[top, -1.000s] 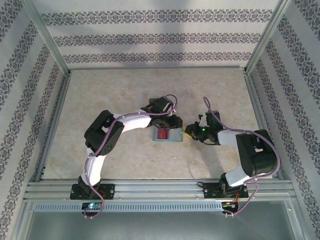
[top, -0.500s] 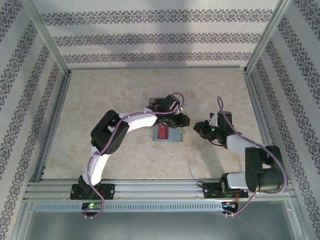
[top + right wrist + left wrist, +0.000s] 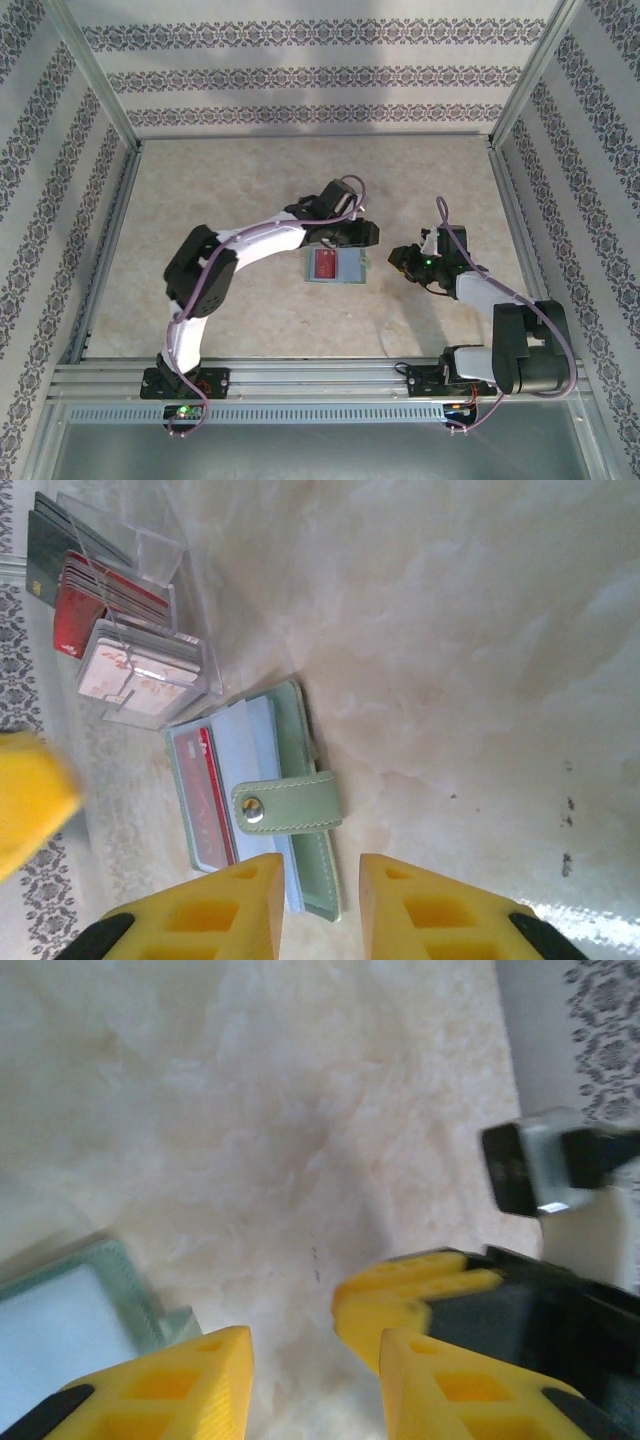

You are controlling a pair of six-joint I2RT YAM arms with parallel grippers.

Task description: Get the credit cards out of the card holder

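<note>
Beige marbled tabletop [image 3: 230,190] between patterned walls; from above, the card holder [image 3: 338,268] lies open at centre, a red card [image 3: 324,265] showing, with the left gripper [image 3: 362,236] over its upper right and the right gripper [image 3: 400,262] just right of it. Left wrist view: jaws apart and empty, holder corner at lower left. Right wrist view: jaws narrowly apart, gripping nothing; more credit cards [image 3: 110,605] sit in clear sleeves [image 3: 190,565] at upper left.

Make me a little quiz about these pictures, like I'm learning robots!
1. True or false: the right fingers are holding something.
2. What colour is the card tucked in the card holder? A blue, B red, C yellow.
3. Fill in: the card holder lies on the ___.
Key: 1 false; 2 B; 3 table.
</note>
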